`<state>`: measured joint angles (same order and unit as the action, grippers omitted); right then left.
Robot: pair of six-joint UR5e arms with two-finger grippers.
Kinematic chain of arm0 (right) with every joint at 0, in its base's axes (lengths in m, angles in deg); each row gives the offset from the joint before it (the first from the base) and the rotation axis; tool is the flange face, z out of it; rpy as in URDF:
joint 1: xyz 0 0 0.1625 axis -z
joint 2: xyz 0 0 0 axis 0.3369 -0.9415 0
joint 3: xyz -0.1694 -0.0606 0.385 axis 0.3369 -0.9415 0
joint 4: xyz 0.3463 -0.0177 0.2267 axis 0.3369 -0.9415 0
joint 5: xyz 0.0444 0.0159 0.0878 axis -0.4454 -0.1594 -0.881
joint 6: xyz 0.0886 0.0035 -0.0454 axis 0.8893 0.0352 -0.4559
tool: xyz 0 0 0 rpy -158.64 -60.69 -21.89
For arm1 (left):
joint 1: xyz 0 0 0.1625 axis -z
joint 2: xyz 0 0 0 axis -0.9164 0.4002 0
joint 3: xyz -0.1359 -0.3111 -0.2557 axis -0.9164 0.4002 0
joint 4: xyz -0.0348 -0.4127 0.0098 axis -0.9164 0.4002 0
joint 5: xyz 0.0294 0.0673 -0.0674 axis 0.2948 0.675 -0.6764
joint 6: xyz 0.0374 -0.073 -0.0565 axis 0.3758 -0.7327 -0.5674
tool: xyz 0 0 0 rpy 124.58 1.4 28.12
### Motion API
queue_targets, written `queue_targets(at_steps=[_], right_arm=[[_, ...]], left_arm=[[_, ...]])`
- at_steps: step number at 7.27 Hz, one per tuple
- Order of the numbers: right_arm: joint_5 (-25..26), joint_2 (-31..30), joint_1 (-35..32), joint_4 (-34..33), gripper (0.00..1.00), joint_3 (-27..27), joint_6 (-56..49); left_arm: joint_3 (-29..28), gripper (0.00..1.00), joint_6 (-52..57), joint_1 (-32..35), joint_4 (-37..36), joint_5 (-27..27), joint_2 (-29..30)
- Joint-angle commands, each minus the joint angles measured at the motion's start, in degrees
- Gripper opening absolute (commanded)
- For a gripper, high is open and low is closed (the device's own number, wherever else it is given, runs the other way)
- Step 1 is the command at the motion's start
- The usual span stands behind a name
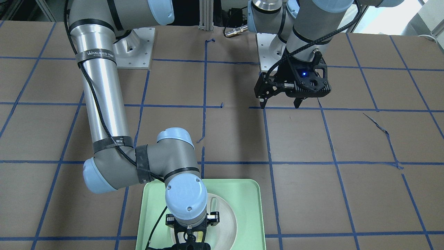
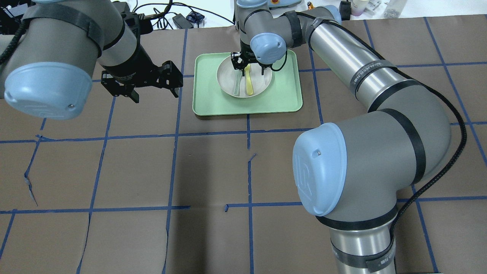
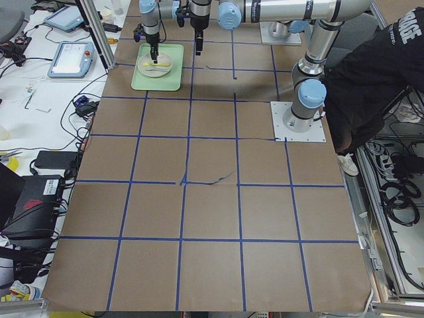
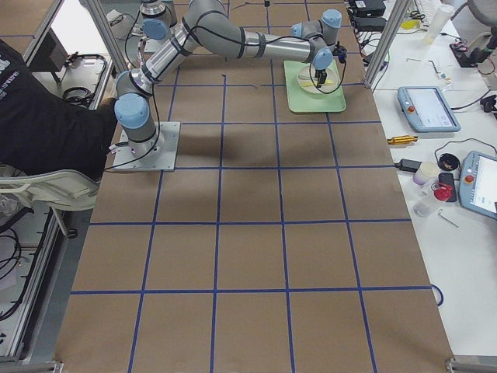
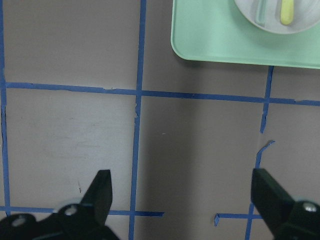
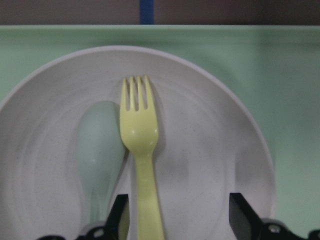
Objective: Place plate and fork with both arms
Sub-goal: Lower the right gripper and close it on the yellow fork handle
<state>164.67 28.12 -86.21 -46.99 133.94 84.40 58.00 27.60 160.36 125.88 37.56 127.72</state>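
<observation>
The off-white plate (image 2: 259, 82) lies in the mint-green tray (image 2: 285, 95) at the far middle of the table. The yellow fork (image 2: 249, 82) lies in the plate beside a pale grey-green spoon (image 2: 237, 85). My right gripper (image 2: 248, 69) is open and low over the plate. In the right wrist view its fingers straddle the fork's (image 6: 140, 130) handle, which sits close to the left finger (image 6: 120, 215). My left gripper (image 2: 155, 96) is open and empty above bare table, to the tray's left. The left wrist view shows the plate's edge (image 5: 305, 22) and the fork's end (image 5: 286, 12).
The table is brown paper with a blue tape grid. The tray (image 1: 246, 201) sits near the table's far edge from the robot. The right arm's long forearm (image 2: 342, 49) stretches across the table's right half. Cables and small items lie beyond the far edge.
</observation>
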Motion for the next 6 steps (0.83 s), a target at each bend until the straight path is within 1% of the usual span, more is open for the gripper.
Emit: queue_targets(at_steps=[1,2,4,6], right_arm=[[0.1,-0.2,-0.6,-3.2,0.61,2.7,-0.8],[0.2,-1.0,-0.6,-3.1,0.61,3.0,-1.7],[0.7,-1.8,-0.6,-2.9,0.54,3.3,-2.5],[0.8,-2.5,-0.6,-2.8,0.54,4.8,-2.8]], left_arm=[[-0.1,1.0,0.0,-0.2,-0.1,0.0,0.1],[0.0,1.0,0.0,-0.2,-0.1,-0.1,0.1],[0.0,1.0,0.0,-0.2,-0.1,0.0,0.1],[0.0,1.0,0.0,-0.2,-0.1,0.0,0.1]])
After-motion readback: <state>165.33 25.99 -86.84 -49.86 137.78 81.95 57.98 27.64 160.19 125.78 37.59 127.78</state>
